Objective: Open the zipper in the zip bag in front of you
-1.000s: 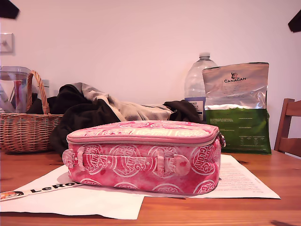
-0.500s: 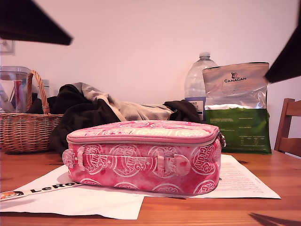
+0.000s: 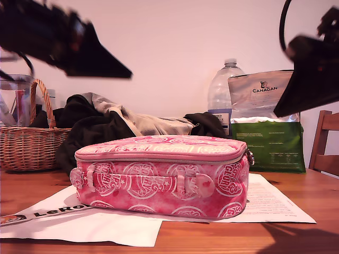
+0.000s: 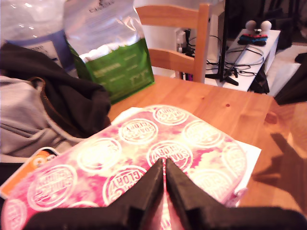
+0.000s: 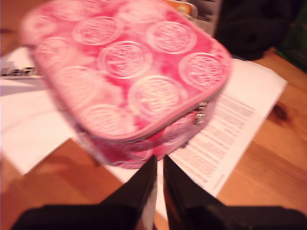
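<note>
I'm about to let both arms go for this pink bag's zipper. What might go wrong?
The zip bag lies loose on paper sheets, so tugging the zipper pull may drag it unless one gripper pins it. My second gripper and my first gripper look shut; they probably need opening to pinch that small pull.

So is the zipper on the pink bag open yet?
Still shut. The zipper runs as an unbroken closed line under the top panel of the zip bag, with its pull at the corner, untouched.
</note>
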### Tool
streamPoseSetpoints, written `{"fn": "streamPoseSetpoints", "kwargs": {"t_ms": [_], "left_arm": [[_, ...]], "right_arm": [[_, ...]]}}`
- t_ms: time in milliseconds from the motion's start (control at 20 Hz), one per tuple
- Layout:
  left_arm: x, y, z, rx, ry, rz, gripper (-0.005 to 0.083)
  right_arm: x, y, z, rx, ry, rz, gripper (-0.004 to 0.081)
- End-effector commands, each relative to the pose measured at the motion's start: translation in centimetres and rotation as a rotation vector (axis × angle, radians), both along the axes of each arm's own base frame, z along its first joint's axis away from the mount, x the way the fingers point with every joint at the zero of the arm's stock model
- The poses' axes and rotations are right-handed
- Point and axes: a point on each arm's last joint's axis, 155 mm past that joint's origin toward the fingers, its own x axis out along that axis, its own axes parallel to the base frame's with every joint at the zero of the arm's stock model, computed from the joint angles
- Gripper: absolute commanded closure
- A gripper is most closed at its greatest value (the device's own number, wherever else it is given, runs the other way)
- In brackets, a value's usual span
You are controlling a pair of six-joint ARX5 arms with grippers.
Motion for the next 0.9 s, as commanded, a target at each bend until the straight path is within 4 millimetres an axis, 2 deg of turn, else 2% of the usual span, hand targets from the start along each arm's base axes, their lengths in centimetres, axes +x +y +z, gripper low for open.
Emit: {"fn": "streamPoseSetpoints", "kwargs": {"t_ms": [0,150,300,450,700,850], "left_arm": [[0.8,-0.9,-0.3,-0.002,-0.009,-0.015,0.0794],[2.7,-2.1,-1.4,0.004,0.002,-0.018,0.0794],[4.8,-3.3,-3.1,0.017,0.035,-0.027,0.0794],[6.3,-4.4,-5.5,0.034,0.083,-0.043,0.0794],[7.8,-5.2,-7.9,0.055,0.115,-0.053,0.0794],[7.9,-5.3,-8.6,0.068,0.117,-0.060,0.0794]], "right_arm": [[0.8,0.0,0.2,0.010,-0.018,-0.016,0.0644],[2.4,-0.1,0.3,0.030,-0.042,-0.053,0.0586],[3.7,-0.3,-0.7,0.018,-0.034,-0.075,0.0525],[5.4,-0.4,-1.6,-0.006,-0.057,-0.080,0.0522],[7.5,0.1,-3.6,-0.089,-0.102,-0.031,0.0522],[7.5,0.3,-5.6,-0.103,-0.054,-0.009,0.0522]]}}
